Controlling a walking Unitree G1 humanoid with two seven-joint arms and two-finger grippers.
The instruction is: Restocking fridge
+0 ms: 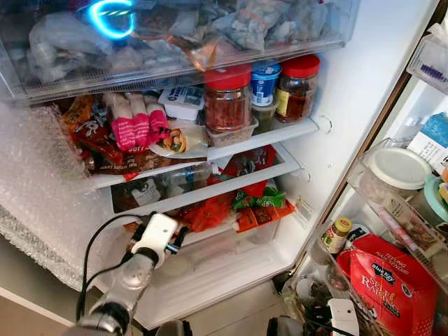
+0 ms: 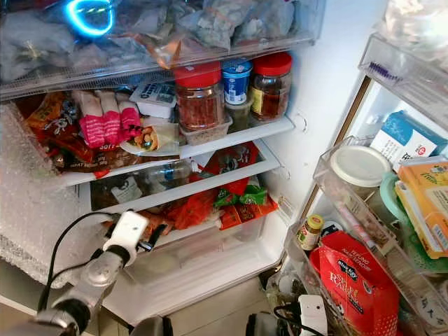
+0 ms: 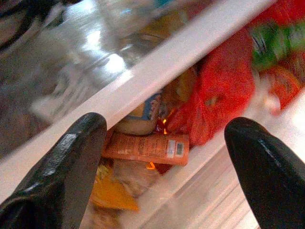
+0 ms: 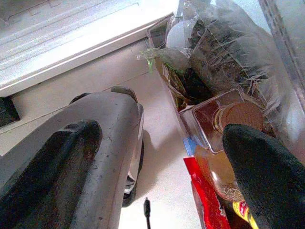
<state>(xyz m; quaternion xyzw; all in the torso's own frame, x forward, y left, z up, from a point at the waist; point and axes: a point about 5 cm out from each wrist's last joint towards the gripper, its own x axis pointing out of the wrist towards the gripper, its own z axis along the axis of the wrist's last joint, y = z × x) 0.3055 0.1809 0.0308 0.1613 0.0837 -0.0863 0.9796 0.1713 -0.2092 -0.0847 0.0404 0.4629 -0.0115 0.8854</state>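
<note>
While the fridge [image 1: 392, 49] stood open across the head views, the left arm reached up from the lower left of the frame, its gripper [image 3: 164, 143] at the front edge of the lowest shelf [image 1: 210, 189]. In the left wrist view its two black fingers [image 3: 62, 171] were spread wide with nothing between them, a white shelf rail [image 3: 157, 71] running diagonally above, and an orange packet [image 3: 147, 148] and a red bag [image 3: 224, 95] lying beyond the tips.

At upper centre of the frame two red-lidded jars [image 1: 227, 98] and a blue-topped tub [image 1: 264, 82] stood on the upper shelf, with pink packets [image 1: 140, 129] to their left. A clear drawer [image 1: 175, 42] of bagged food ran along the top, a blue ring of light [image 1: 112, 17] reflected at upper left. Bubble wrap [image 1: 35, 182] hung down the left side.

At lower right, the door racks held a red bag of flour [image 1: 392, 290], a small yellow-capped bottle [image 1: 337, 234] and a white-lidded tub [image 1: 395, 168].

In the right wrist view the right gripper [image 4: 162, 162] hung low with fingers parted and empty, beside the robot's grey body, near the door's bottom rack.
</note>
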